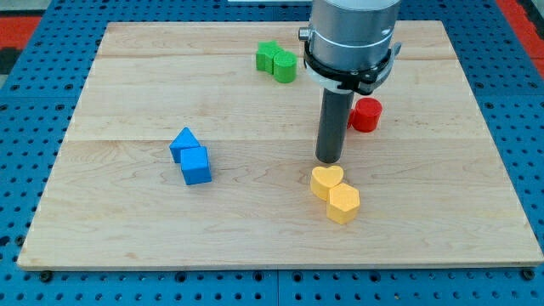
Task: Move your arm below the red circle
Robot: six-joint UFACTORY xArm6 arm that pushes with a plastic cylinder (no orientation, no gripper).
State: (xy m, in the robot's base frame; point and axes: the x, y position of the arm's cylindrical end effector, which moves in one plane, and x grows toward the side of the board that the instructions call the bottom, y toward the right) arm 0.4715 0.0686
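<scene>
The red circle [366,114] is a short red cylinder at the view's right of centre on the wooden board [127,221]. My tip [328,159] is the lower end of the dark rod. It stands below and to the left of the red circle, a short gap apart from it. It is just above the yellow heart [325,181], nearly touching its top edge.
A yellow hexagon [343,204] sits against the yellow heart's lower right. Two green blocks [277,62] stand together near the view's top. A blue triangle [184,142] and a blue cube [195,165] touch at the view's left.
</scene>
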